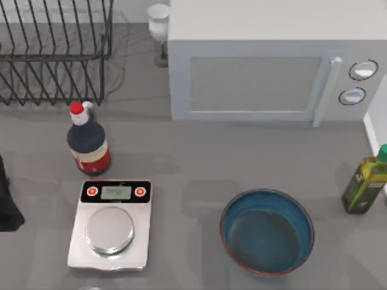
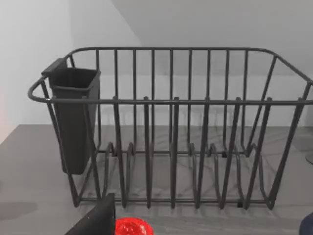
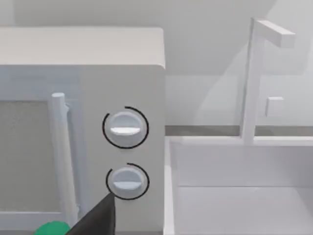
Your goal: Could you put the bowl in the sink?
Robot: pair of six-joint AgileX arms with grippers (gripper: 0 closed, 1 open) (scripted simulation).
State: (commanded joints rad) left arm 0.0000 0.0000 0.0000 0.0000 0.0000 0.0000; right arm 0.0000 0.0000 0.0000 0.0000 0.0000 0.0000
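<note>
One bowl (image 1: 267, 231) sits upright on bench (image 1: 181, 169), front right, in front of microwave (image 1: 266, 78), near oil bottle (image 1: 364, 184). Scale (image 1: 111, 225) well apart to its left, sauce bottle (image 1: 89, 144) behind scale, dish rack (image 1: 54, 51) back left. Sink (image 3: 239, 191) beside microwave, right wrist view. Left arm (image 1: 7, 199) at left edge, seemingly parked. Jaws' state: cannot tell for either arm.

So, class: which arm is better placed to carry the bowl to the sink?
Probably the right arm. The bowl sits at the table's right, and the right wrist view faces the sink beside the microwave. The left wrist view faces the dish rack.
</note>
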